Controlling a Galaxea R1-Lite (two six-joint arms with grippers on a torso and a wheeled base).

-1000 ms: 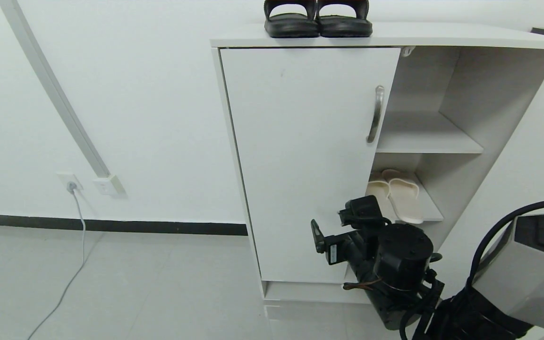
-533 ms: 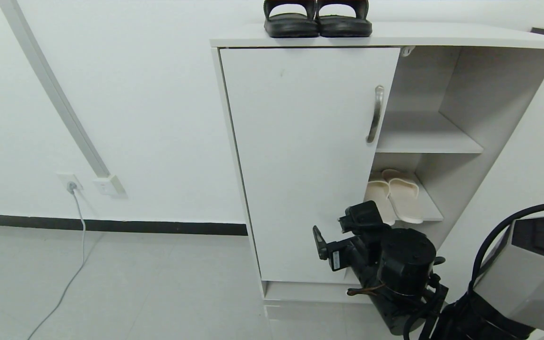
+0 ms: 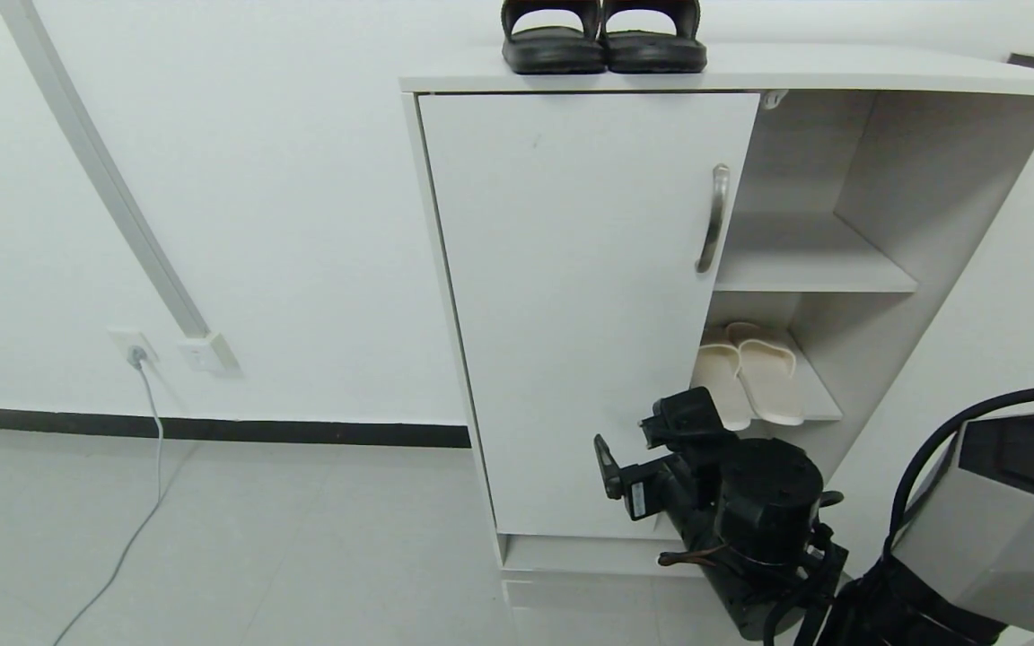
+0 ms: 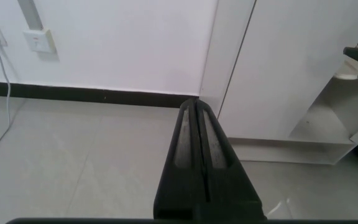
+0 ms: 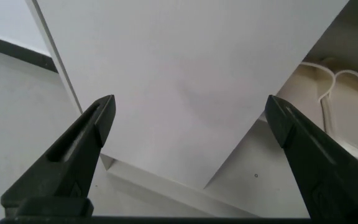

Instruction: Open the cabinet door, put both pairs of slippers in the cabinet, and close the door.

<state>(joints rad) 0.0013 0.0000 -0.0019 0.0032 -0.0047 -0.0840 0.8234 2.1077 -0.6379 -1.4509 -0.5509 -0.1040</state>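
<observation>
A white cabinet (image 3: 840, 70) stands against the wall, its left door (image 3: 580, 305) shut and its right door (image 3: 1002, 296) swung open. A black pair of slippers (image 3: 604, 40) rests on the cabinet top. On the lower shelf inside lies a cream pair of slippers (image 3: 750, 377), seen too in the right wrist view (image 5: 344, 106). My right gripper (image 3: 643, 441) hangs open and empty in front of the shut door's lower part, just left of the cream pair; its fingers (image 5: 79, 146) frame the door's edge. My left gripper (image 4: 196, 109) is shut with nothing in it, low above the floor to the cabinet's left.
The upper shelf (image 3: 804, 265) inside is bare. A metal handle (image 3: 713, 218) runs down the shut door's right edge. A wall socket with a cable (image 3: 133, 355) and a slanted conduit (image 3: 95, 161) are at the left. Open tiled floor (image 3: 212, 538) lies left of the cabinet.
My right gripper has dropped slightly and drawn back from the lower shelf, uncovering more of the cream slippers. The slippers and doors have not moved.
</observation>
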